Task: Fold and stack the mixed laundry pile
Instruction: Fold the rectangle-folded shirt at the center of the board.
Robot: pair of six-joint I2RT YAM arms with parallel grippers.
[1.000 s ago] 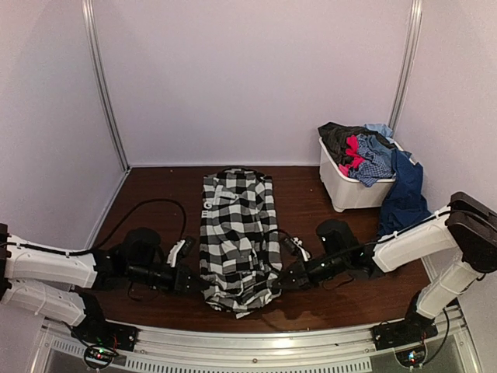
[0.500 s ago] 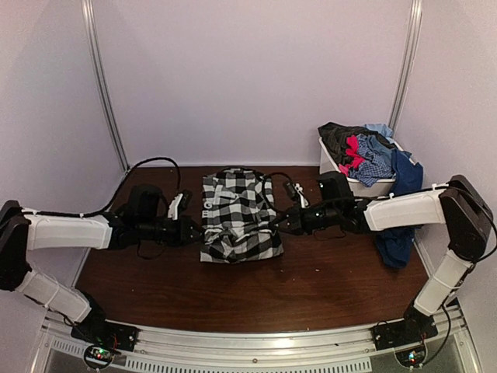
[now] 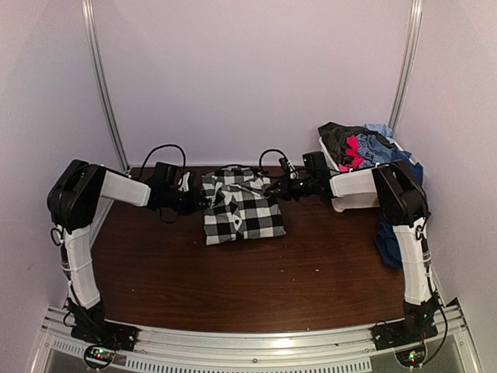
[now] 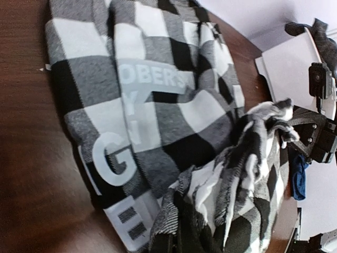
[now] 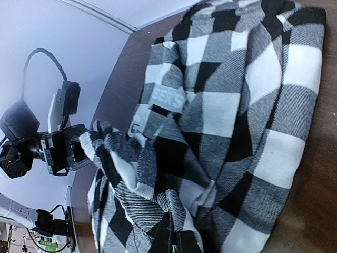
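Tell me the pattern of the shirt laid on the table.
The shirt is black-and-white checked with white lettering, clearest in the left wrist view.

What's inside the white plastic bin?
A dark grey garment, red-pink garment, light blue plaid garment; a navy blue piece hangs over the white plastic bin. Deeper layers are covered by them.

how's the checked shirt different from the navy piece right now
The checked shirt lies doubled over on the table; the navy piece hangs down the side of the white bin. The shirt is black-and-white with white lettering; the navy piece is plain. The left gripper and right gripper pinch the shirt; neither touches the navy piece. Both are soft garments.
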